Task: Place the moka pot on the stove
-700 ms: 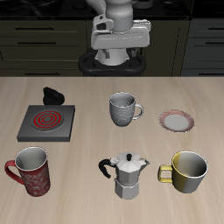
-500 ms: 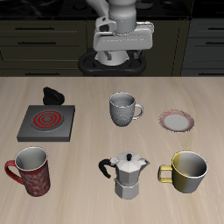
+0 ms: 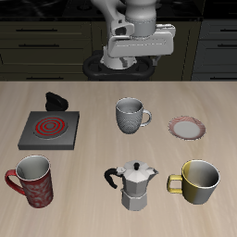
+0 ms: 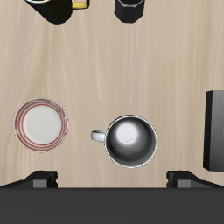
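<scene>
The moka pot [image 3: 137, 183], silver and faceted with a black handle and knob, stands near the table's front edge between two mugs; only its edge shows in the wrist view [image 4: 131, 7]. The stove [image 3: 48, 129], a dark square plate with a red spiral ring, lies farther back to the side, and it shows as a dark slab [image 4: 214, 131] in the wrist view. My gripper [image 3: 137, 57] hangs high above the table's back edge, far from both. Its fingers [image 4: 39, 179] stand wide apart in the wrist view, open, with nothing between them.
A grey patterned mug [image 3: 131, 116] stands mid-table, directly under the wrist camera [image 4: 131, 142]. A red-rimmed white plate [image 3: 188, 128] lies beside it. A red mug [image 3: 31, 180] and a yellow mug [image 3: 198, 182] flank the moka pot. A small black object [image 3: 56, 100] sits behind the stove.
The gripper hand has tilted and shifted a little sideways toward the plate's side, still high at the back. Nothing on the table has moved.
</scene>
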{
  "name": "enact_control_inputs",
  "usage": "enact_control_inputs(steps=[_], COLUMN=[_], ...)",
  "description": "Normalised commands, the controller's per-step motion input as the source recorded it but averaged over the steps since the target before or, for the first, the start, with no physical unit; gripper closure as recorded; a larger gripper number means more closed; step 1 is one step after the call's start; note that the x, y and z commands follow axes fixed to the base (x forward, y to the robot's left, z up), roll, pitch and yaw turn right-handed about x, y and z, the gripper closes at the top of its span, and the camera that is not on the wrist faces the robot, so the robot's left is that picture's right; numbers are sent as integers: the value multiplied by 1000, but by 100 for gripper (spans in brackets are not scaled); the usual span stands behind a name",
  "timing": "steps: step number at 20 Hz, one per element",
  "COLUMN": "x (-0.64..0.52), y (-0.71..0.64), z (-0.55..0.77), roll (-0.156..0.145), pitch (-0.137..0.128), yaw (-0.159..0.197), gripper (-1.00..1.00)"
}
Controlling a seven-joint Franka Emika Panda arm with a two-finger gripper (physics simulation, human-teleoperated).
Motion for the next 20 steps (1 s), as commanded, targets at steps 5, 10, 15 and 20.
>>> enact_control_inputs(steps=[5,10,15,20], x=[350,348,367,367], y=[353,271,163,31], z=[-8,137,80,143], roll=[10,3,-35,-31], pitch=[-19,-25,8,-9], yaw=[36,12,-17,-13], gripper=[-100,-100,-100,-100])
